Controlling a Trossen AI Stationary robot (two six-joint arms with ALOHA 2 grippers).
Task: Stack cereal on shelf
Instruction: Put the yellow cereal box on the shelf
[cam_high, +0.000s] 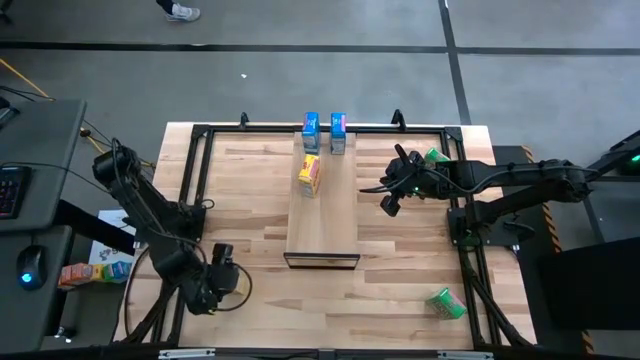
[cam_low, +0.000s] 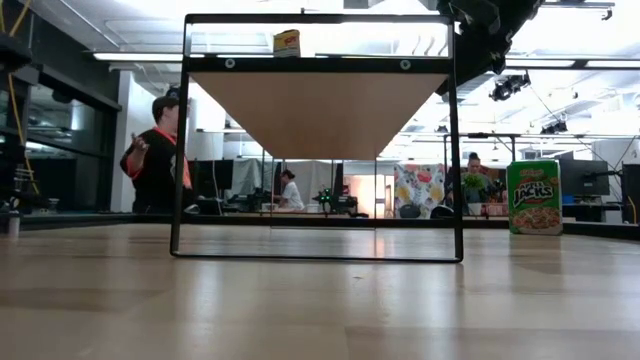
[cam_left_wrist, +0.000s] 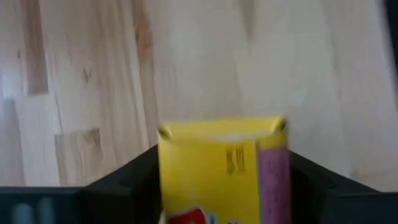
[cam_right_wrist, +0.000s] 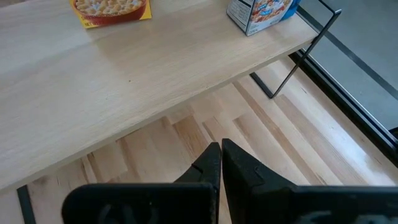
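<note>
A yellow box (cam_left_wrist: 214, 171) sits between the fingers of my left claw (cam_high: 222, 268), at the near left of the table; I cannot tell if I grip it. My right claw (cam_right_wrist: 220, 163) is closed, right of the shelf (cam_high: 322, 215). The shelf holds two blue boxes (cam_high: 311, 131) and one yellow (cam_high: 309, 173). Two green boxes (cam_high: 445, 303) lie on the right.

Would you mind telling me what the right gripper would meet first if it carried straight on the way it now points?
Probably the shelf: the shut right gripper points toward its side edge, though it may pass beneath the board.
</note>
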